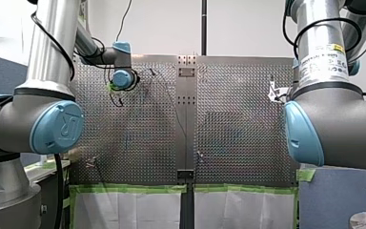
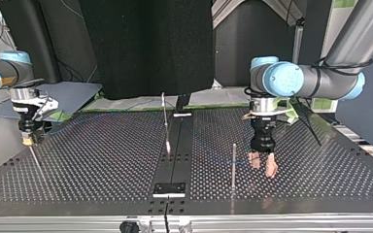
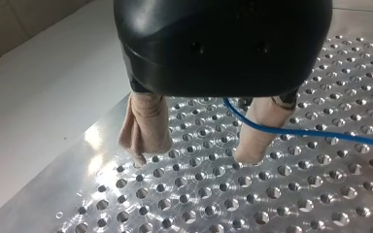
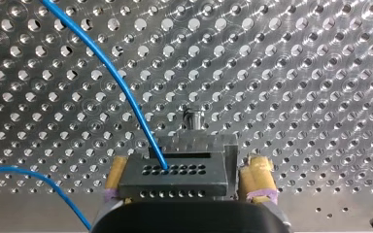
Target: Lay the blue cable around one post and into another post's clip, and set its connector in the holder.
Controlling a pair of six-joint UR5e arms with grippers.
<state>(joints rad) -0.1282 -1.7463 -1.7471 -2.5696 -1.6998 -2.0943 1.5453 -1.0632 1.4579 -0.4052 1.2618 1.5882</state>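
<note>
Blue cable [image 4: 126,94] lies loose across the holed table [image 4: 296,73], its connector [image 4: 172,177] held between the yellow pads [image 4: 257,177] of my right gripper [image 4: 187,167], while my left gripper [image 3: 192,156] hangs wide open, so going round a post [image 2: 233,165], the clip and the holder look left to do.

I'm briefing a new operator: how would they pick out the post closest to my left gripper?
In the top view, find the dark centre strip of the perforated table. Just right of it, close to the camera, a thin metal post stands upright beside my beige-padded left gripper. The other centre post stands farther back and leans.
</note>
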